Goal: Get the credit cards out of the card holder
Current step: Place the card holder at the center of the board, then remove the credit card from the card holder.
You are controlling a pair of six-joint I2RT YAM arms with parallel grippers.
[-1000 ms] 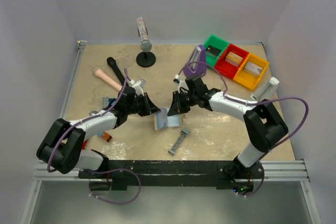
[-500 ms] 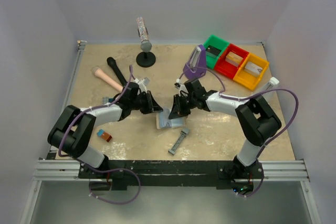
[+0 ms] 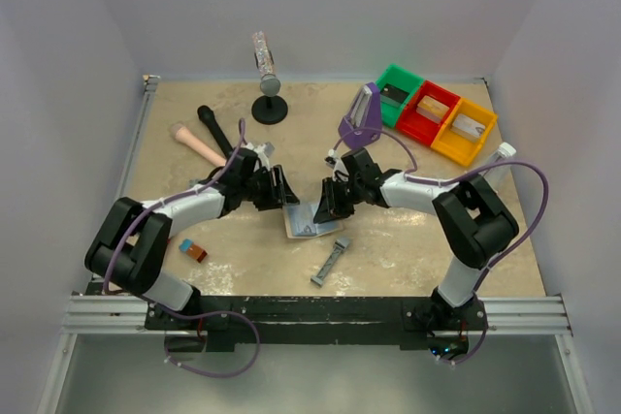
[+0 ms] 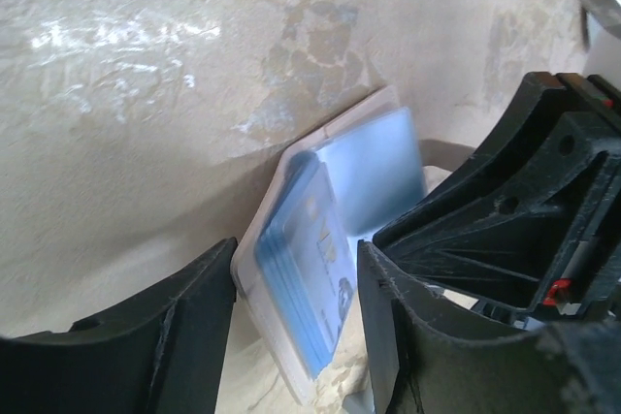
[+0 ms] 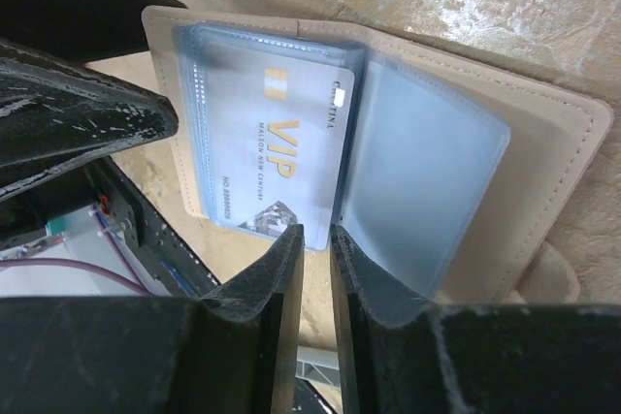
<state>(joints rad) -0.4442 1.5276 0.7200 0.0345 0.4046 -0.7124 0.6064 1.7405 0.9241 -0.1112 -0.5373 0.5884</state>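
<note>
Pale blue-grey bifold card holder (image 3: 310, 222) lies open on the beige tabletop (image 3: 408, 239), frame centre. Left tool (image 4: 296, 259) is wide open, straddling the holder's edge. Right tool (image 5: 317, 239) is slightly parted and grips nothing.

Right fingers (image 5: 267, 336) cover part of the card holder (image 5: 427, 152).

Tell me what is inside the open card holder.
A silver-grey card printed VIP shows through one clear sleeve of the card holder. Any cards stacked behind it are covered; the other sleeve looks empty.

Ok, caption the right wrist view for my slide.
Right fingers, slightly parted, at the edge of the silver VIP card pocketed in the open card holder.
</note>
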